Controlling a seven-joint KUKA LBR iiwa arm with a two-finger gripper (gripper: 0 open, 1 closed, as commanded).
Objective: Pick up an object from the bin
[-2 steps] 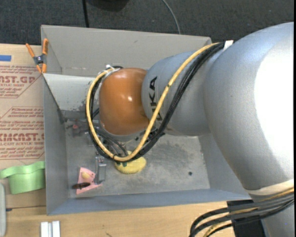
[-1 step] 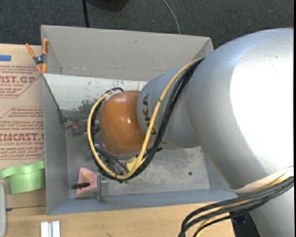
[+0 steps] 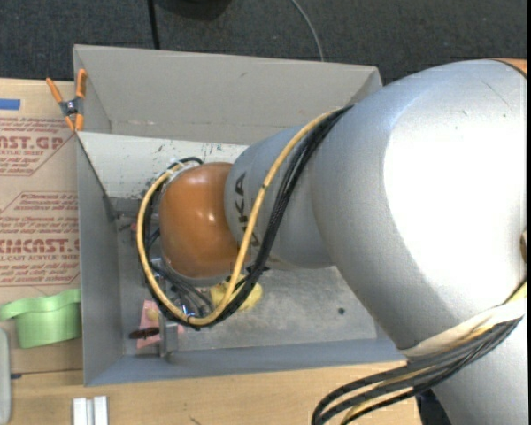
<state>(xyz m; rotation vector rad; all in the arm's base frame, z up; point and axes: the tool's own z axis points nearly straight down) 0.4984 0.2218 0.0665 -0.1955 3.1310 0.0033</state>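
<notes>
Arm (image 3: 442, 211), orange wrist cover (image 3: 195, 220) near pink thing (image 3: 149, 312)

Matt grey metal bin (image 3: 97, 237), floor scuffed; glossy orange wrist cover (image 3: 195, 220); smooth arm casing (image 3: 425, 202).

Here's the grey metal bin (image 3: 221, 96), its walls sloping down to a scuffed, speckled floor. Down in the lower-left corner of the view, a small pink thing (image 3: 149, 311) lies on that floor close to the left wall (its shape is hard to make out). Toward the middle, a pale yellow thing (image 3: 251, 297) peeks out, partly covered from above.
</notes>
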